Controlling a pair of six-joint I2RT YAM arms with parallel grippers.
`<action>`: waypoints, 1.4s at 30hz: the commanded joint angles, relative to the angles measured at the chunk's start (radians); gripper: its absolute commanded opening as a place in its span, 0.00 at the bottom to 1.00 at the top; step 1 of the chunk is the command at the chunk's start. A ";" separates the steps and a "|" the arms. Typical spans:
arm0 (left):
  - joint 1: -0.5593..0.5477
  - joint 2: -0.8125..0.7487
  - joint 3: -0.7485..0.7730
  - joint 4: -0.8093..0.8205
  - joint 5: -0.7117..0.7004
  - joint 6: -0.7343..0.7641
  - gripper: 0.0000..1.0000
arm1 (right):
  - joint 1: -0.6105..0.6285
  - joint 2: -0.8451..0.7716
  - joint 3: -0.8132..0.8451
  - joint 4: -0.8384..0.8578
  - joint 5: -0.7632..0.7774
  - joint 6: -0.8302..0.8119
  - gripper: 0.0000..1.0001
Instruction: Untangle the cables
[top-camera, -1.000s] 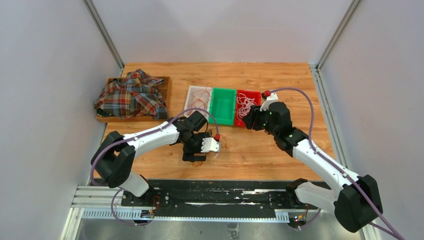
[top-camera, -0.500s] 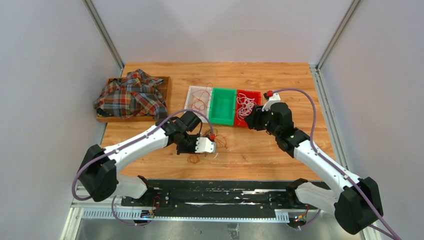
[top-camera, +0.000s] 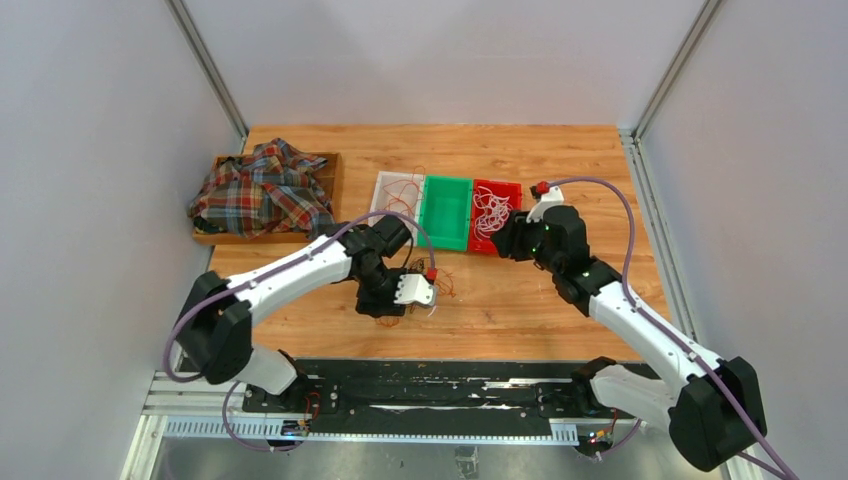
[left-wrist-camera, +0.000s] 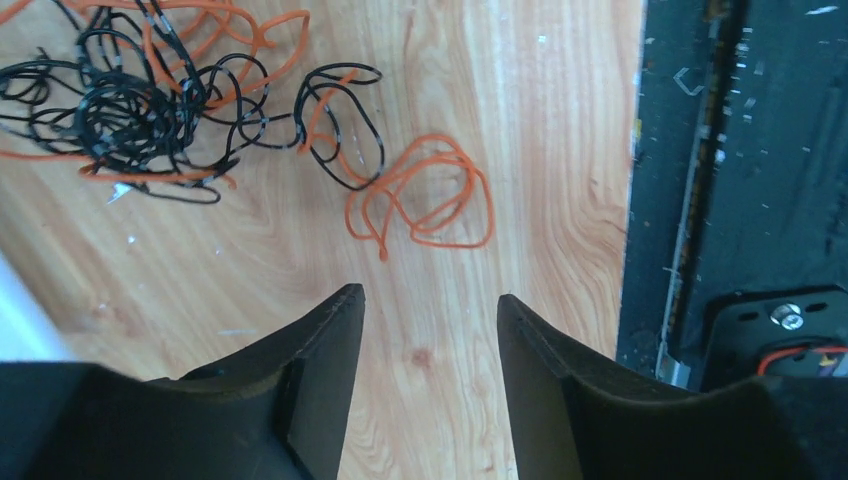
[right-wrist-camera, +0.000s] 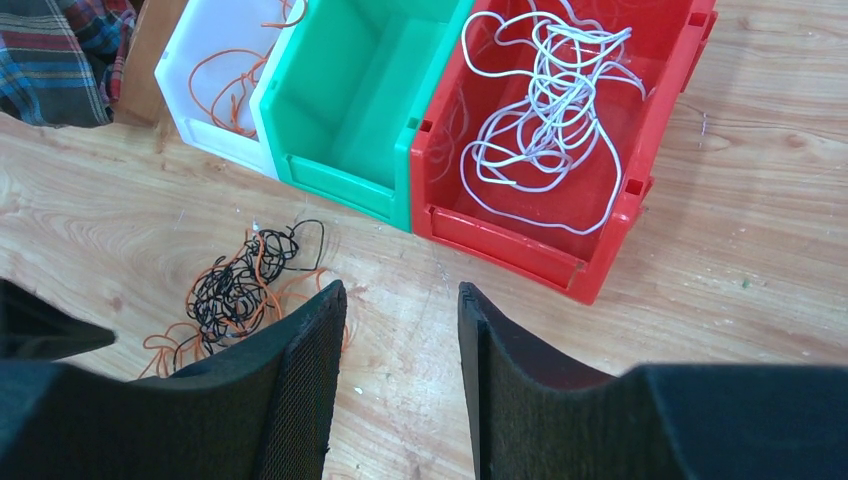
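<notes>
top external: my left gripper (top-camera: 385, 303) hung low over the table (top-camera: 560, 150), at the black-and-orange tangle (top-camera: 444, 286) lying just in front of the bins. my right gripper (top-camera: 503, 238) hovered by the near end of the red bin (top-camera: 480, 186). a plaid cloth (top-camera: 262, 188) lay far left, well apart from the work.

left wrist: the jaws stood spread with only bare wood between them, pinching nothing. beyond the tips lay an orange loop (left-wrist-camera: 430, 195), touching a black strand of the tangle on one side. the dark rail (left-wrist-camera: 740, 150) ran along the right.

right wrist: these jaws were likewise parted and empty. white cables (right-wrist-camera: 545, 100) lay in the red bin and orange cables (right-wrist-camera: 225, 75) in the white bin (right-wrist-camera: 185, 80). the green bin (right-wrist-camera: 340, 110) held none that i could see.

step and next move: i read the step as separating the black and orange strands left on the table. as i judged it, the next move called for lowering the left jaws over the orange loop and closing on that single strand. it would then need drawing slowly away from the black mass, since it may be hooked there.
</notes>
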 joint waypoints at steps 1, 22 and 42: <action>-0.001 0.106 -0.017 0.125 -0.035 -0.054 0.57 | -0.019 -0.040 -0.018 0.007 0.007 0.011 0.45; -0.001 0.024 0.011 -0.112 0.002 0.111 0.00 | -0.027 -0.036 -0.019 0.032 0.003 0.023 0.43; 0.179 0.215 0.771 -0.311 0.030 0.034 0.01 | -0.033 -0.071 -0.004 0.003 0.024 0.041 0.43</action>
